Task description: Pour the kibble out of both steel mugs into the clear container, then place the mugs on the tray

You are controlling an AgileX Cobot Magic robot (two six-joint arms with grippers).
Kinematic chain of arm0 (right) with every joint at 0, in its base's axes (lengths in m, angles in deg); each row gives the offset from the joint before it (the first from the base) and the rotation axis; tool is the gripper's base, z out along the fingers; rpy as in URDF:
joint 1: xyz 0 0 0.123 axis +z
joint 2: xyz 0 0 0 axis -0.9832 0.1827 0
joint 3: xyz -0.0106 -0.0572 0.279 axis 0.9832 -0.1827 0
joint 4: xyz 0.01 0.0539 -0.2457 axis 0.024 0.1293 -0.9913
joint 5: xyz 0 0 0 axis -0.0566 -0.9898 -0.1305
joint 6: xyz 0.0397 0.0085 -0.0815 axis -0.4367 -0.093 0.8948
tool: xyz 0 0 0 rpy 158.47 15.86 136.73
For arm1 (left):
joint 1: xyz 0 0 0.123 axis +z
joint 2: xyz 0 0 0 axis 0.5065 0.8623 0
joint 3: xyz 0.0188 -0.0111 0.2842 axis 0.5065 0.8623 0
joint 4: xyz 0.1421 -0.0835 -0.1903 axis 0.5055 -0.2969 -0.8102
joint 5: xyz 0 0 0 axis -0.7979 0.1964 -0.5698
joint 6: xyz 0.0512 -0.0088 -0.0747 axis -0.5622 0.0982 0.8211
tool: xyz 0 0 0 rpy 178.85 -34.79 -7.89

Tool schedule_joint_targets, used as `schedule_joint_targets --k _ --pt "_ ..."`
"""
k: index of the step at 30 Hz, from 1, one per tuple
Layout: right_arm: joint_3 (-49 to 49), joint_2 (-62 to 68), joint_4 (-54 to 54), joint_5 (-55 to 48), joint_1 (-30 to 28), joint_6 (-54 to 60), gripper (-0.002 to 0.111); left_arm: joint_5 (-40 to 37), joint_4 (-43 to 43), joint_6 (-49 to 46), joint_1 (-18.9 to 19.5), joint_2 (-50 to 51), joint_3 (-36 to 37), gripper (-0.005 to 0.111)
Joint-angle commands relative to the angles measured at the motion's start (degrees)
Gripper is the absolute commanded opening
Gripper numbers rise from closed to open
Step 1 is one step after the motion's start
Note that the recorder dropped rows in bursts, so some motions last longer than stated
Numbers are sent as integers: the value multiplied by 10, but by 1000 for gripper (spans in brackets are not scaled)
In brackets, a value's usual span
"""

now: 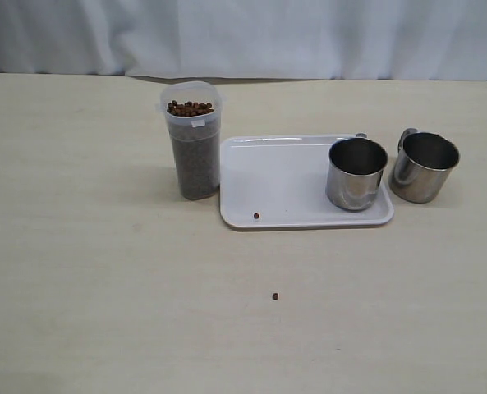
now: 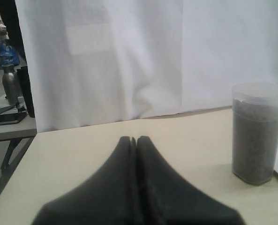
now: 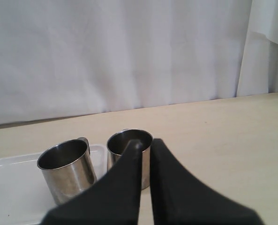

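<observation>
The clear container [image 1: 192, 156] stands left of the tray [image 1: 284, 176], filled to the brim with kibble [image 1: 190, 107]. One steel mug [image 1: 356, 174] stands upright on the tray's right end. The second steel mug [image 1: 424, 167] stands on the table just right of the tray. Both look empty. Neither gripper shows in the exterior view. My left gripper [image 2: 136, 139] is shut on nothing, well short of the container [image 2: 258, 133]. My right gripper [image 3: 146, 142] has a narrow empty gap and points at the off-tray mug [image 3: 124, 140], apart from it; the tray mug [image 3: 67, 171] is beside it.
One stray pellet [image 1: 256, 217] lies on the tray's front edge and another pellet [image 1: 276, 296] on the bare table nearer the front. A white curtain backs the table. A side desk with a bottle [image 2: 10, 84] shows beyond the table's edge.
</observation>
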Motion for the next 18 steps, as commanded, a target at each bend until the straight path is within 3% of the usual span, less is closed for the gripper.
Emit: schedule_joint_targets --k 1,18 --pt "-2 -2 -3 2 2 6 5 10 0 -1 -5 -2 1 0" --pt "-2 -2 -11 2 2 6 5 7 0 -1 -5 -2 1 0"
